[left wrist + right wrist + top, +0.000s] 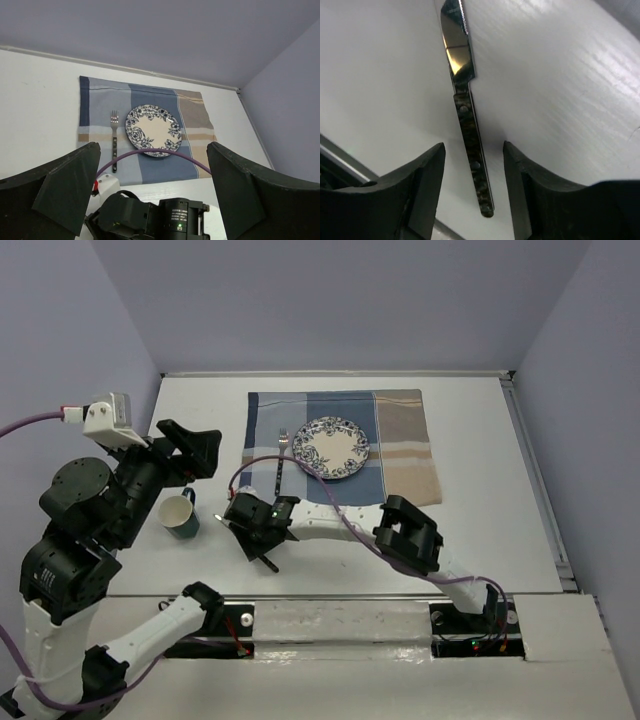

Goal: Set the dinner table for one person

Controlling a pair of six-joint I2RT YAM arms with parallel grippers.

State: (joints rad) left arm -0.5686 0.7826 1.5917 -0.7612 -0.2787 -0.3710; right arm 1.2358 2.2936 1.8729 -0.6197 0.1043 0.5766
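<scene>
Here the large off-white rectangular desk [480, 490] spreads under everything, and a blue-and-tan striped cloth placemat [400, 440] is laid across its far middle. A round blue-flowered plate [331, 447] is set on the placemat, with a steel fork [281, 455] just to its left. A dark green mug [179, 514] stands on bare desk to the left. The right tool [472, 155] is held apart astride the dark riveted handle of a steel table knife [467, 120], which lies flat on the desk near the placemat's near-left corner (no contact can be made out). The left tool [152, 150] is raised, spread wide and empty.

The thin handle could be missed or pushed away if the fingers meet the desk first. If pinched off-centre, the knife could swing. The purple cable [300, 465] draped by the plate could be caught and shift the fork.
</scene>
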